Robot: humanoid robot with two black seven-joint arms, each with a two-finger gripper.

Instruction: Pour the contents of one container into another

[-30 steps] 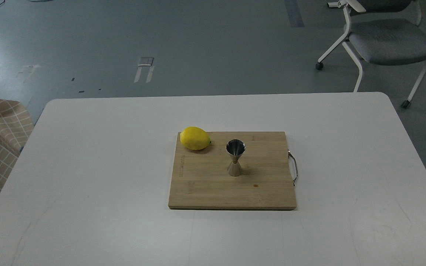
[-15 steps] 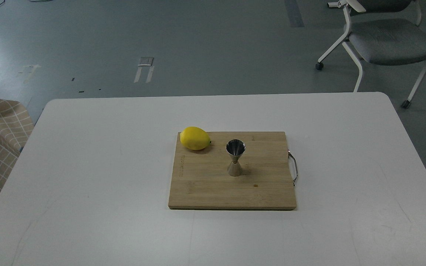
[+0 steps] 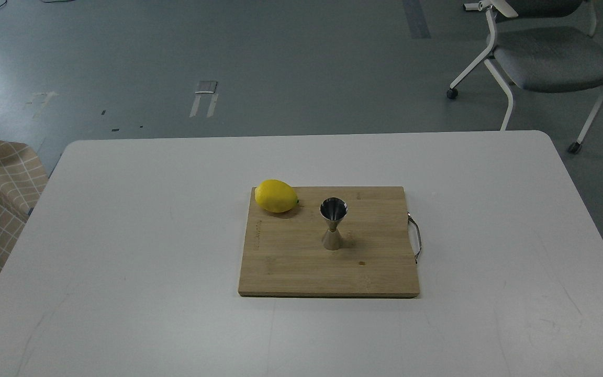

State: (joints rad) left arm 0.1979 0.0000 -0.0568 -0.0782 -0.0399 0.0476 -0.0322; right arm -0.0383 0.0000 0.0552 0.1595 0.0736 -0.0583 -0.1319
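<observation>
Two things, steel jigger [image 3: 333, 223] upright and lemon [image 3: 276, 196], share a faintly branded, unreadable cutting board [image 3: 291, 267]; neither claw shows.

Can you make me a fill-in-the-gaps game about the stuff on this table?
1. The yellow fruit on the wooden board is a ____.
2. The shiny steel jigger stands ____ on the board.
3. The board's metal handle is on its ____ side.
4. The board lies on a ____ table.

Missing words: lemon; upright; right; white
</observation>
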